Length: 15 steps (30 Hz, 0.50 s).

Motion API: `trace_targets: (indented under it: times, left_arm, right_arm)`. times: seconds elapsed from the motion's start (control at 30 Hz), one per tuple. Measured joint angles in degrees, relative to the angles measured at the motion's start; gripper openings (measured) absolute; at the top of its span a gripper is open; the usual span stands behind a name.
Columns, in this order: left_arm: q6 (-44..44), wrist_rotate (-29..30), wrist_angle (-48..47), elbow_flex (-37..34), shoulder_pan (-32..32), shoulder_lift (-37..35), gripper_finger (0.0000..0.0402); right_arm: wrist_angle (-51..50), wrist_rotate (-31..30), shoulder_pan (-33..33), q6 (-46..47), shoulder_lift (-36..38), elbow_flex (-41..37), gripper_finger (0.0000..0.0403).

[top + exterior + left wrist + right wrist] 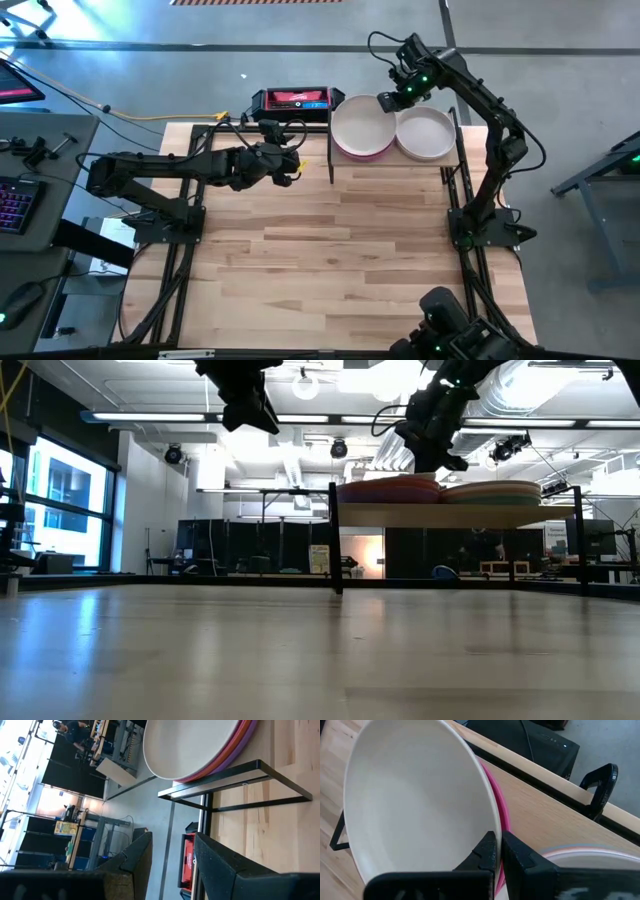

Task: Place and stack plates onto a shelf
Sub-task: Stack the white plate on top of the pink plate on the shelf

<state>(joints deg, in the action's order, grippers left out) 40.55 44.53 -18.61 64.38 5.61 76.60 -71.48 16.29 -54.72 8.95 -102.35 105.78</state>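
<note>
The near part of the table (340,260) is bare light wood. Farther back, on the left side, the left gripper (292,170) hangs over the boards with its two fingers (220,865) apart and nothing between them, pointing toward the shelf.

At the far edge stands the shelf (440,168), a small wooden panel raised on thin black posts, its long side running along the table's back edge. It carries two stacks of plates side by side, all lying flat with the open face up. The left stack (362,130) is topped by a white plate (415,805), with pink and magenta rims showing under it; from the left wrist view, coral and purple edges also show lower in that pile. The right stack (427,132) has a cream plate on top, and the low view shows peach and mint green edges beneath.

The right gripper (388,101) is at the far side of the shelf, between the two stacks, its fingers (517,857) pressed together right at the white plate's rim; whether that rim is pinched I cannot tell.
</note>
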Motion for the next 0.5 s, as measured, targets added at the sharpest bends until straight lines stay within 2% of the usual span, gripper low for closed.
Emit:
trace_targets:
  times: [0.5]
  left_arm:
    - [-2.88, 0.19, 0.00, 0.00, 0.00, 0.00, 0.0138]
  right_arm:
    - [0.04, 0.50, 0.00, -3.85, 0.00, 0.00, 0.0002]
